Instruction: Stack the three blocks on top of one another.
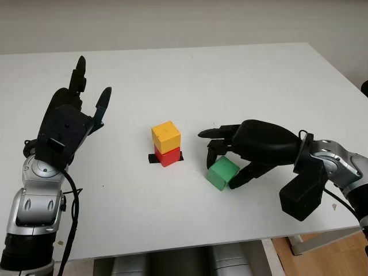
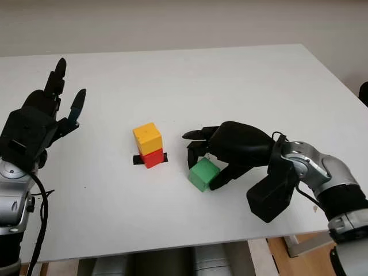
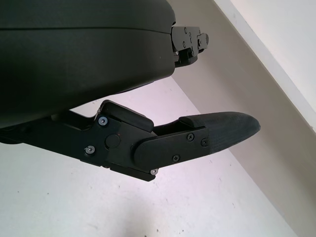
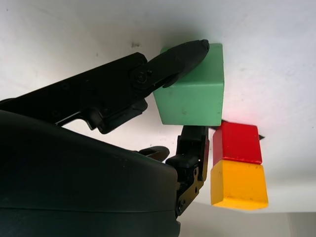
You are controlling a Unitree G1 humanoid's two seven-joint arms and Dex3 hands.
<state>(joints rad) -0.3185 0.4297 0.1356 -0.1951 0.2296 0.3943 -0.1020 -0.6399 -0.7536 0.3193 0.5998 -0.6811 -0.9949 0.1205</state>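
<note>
Right now my right hand (image 1: 230, 164) is wrapped around the green block (image 1: 222, 173), which is held tilted at or very near the white desk (image 1: 241, 80), just to the right of the small tower. One finger (image 4: 180, 57) presses a side of the block and another shows at the opposite side, so I judge the hold as clamped, though whether the block has left the desk at all I cannot tell. The yellow block (image 1: 166, 136) already sits on the red block (image 1: 168, 155), with a strip of black tape (image 1: 153, 158) under the red one.

The main danger, as I see it, is the tower itself. The yellow block looks a little twisted against the red one (not squarely seated), so a nudge from my fingers on the way over could topple it. The hold on the green block is by its edges; if it pivots during the lift it may land tilted and slide off. Coming in too low would knock the yellow block sideways.

My left hand (image 1: 66, 123) is held up over the desk's left side, open, holding nothing, well apart from the blocks.

As for containers, I see none on the desk, so nothing is held in anything.
</note>
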